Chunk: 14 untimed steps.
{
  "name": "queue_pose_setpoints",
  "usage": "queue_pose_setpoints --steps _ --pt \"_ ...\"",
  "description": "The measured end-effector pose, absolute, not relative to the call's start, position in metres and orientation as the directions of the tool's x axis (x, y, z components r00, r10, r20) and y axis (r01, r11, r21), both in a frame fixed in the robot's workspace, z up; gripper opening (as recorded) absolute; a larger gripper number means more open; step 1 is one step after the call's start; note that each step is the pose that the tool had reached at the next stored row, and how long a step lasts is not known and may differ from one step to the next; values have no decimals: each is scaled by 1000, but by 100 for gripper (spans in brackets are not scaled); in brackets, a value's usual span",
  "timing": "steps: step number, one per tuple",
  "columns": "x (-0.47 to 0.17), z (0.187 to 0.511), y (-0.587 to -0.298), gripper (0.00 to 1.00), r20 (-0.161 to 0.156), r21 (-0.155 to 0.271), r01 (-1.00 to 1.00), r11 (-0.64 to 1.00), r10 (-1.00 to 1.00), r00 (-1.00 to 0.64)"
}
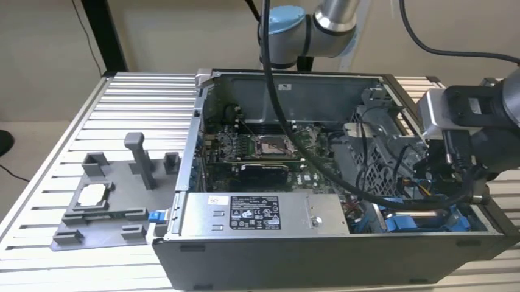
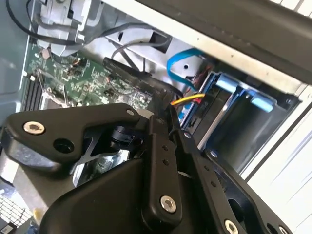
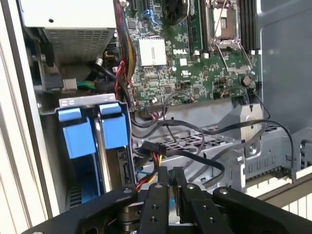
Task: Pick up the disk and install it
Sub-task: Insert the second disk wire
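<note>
In the exterior view, an open computer case [image 1: 341,255] lies on a slatted metal bench [image 1: 130,109]. Inside it are a green circuit board [image 1: 268,146], a grey box with a label [image 1: 260,213] and, at the corner toward the exterior view's right, a drive cage holding the disk [image 1: 406,222]. Only blue plastic of its bracket shows there. The arm [image 1: 325,18] reaches down over that corner, and its bulky wrist and a black cable [image 1: 325,158] hide part of the cage. A grey holder [image 1: 106,207] on the bench carries a small silver chip [image 1: 91,193].

In the second wrist view, the gripper [image 2: 163,122] fills the foreground, its jaws pressed together with nothing seen between them. Beyond it the cage [image 2: 234,131] shows 2 blue tabs at its mouth; the slot below them is dark and hard to read. A blue cable [image 2: 180,61] loops beside it.

In the first wrist view, the gripper [image 3: 171,170] hangs just beside the cage, apart from the disk [image 3: 78,139]. The disk stands on edge in the cage, its long axis running down into the slot and its blue tab end at the opening. A 2nd blue tab [image 3: 114,129] sits just beside it. The metal face is mostly hidden between the cage walls. Black, red and yellow wires [image 3: 151,156] cross between cage and gripper.
</note>
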<state>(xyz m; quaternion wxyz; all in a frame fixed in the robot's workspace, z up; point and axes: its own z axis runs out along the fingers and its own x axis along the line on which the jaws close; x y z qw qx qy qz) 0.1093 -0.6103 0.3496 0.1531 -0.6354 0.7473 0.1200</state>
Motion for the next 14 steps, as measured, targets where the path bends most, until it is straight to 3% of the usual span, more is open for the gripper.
queue_pose_setpoints --steps 6,14 --pt "97 355 -609 0 -357 -23 -986 163 -923 -144" --pt "85 357 -608 0 -289 -39 -986 161 -946 -143"
